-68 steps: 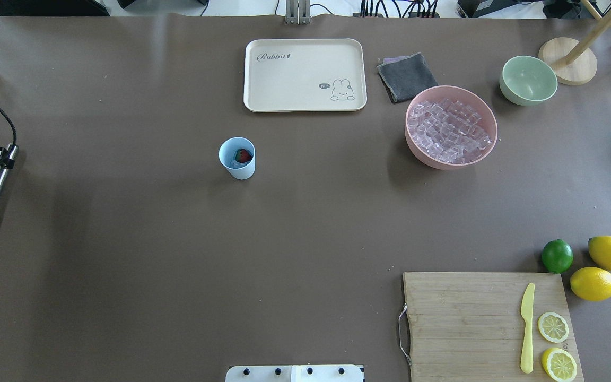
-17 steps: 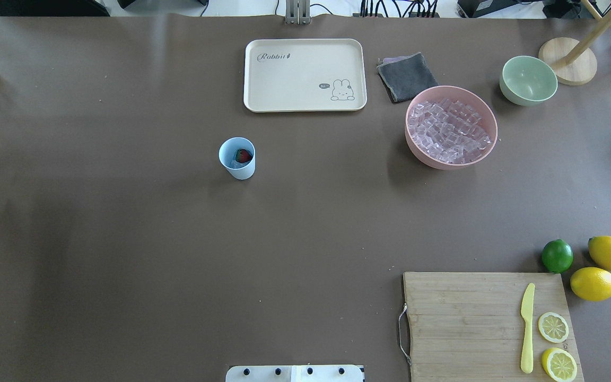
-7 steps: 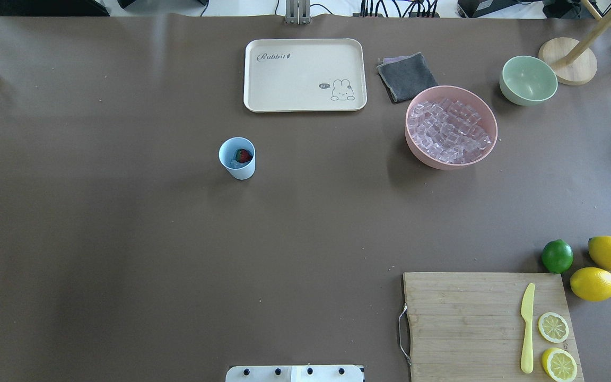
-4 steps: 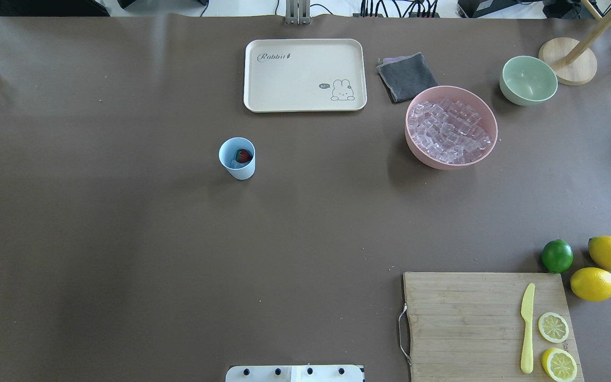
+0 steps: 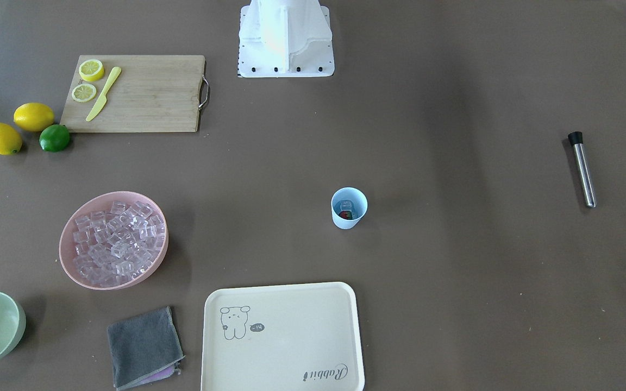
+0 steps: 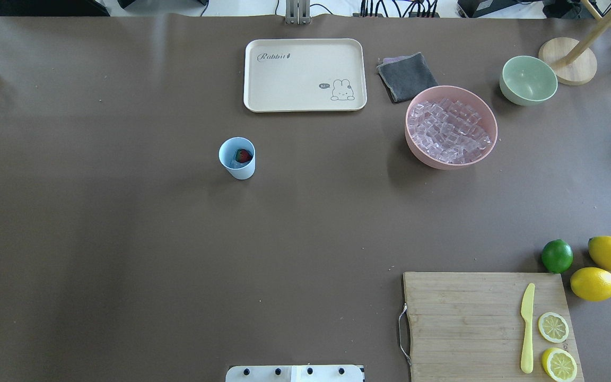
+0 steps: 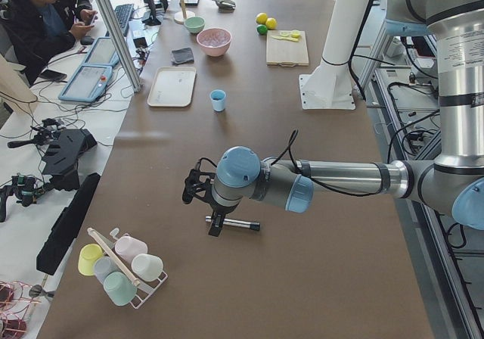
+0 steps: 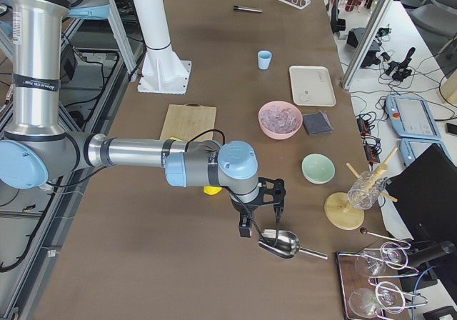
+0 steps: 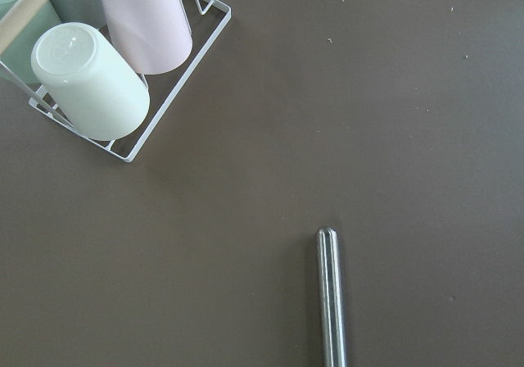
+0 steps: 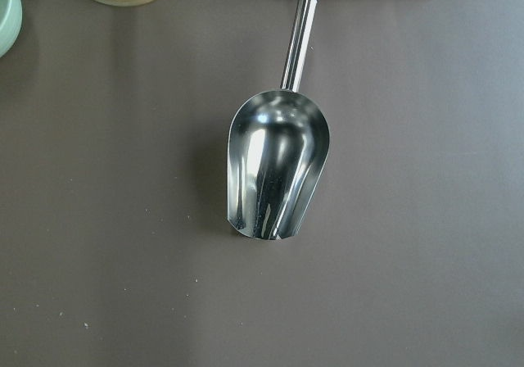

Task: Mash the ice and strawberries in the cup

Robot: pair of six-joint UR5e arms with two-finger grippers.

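Note:
The light blue cup (image 6: pixel 237 158) stands upright left of the table's middle, and shows in the front view (image 5: pixel 349 208) too. In it lie a dark red strawberry (image 6: pixel 242 155) and an ice cube (image 5: pixel 346 206). A heap of ice (image 6: pixel 450 131) fills the pink bowl (image 6: pixel 488 119). A steel muddler (image 5: pixel 582 169) lies flat at the table's left end. My left gripper (image 7: pixel 215 222) hovers by it; it is open. My right gripper (image 8: pixel 247 227) hangs over a steel scoop (image 10: pixel 274 174) at the right end; it is open too.
A cream tray (image 6: pixel 305 74), a grey cloth (image 6: pixel 406 77) and a pale green bowl (image 6: pixel 528 80) sit at the far side. A cutting board (image 6: pixel 464 323) with a yellow knife, lemon slices, lemons and a lime is near right. A cup rack (image 9: pixel 106 64) stands beyond the muddler.
9.6 s ago my left gripper was on the muddler at the overhead view's left edge. It has since left that view and the muddler lies farther left. Only my right gripper is moving now.

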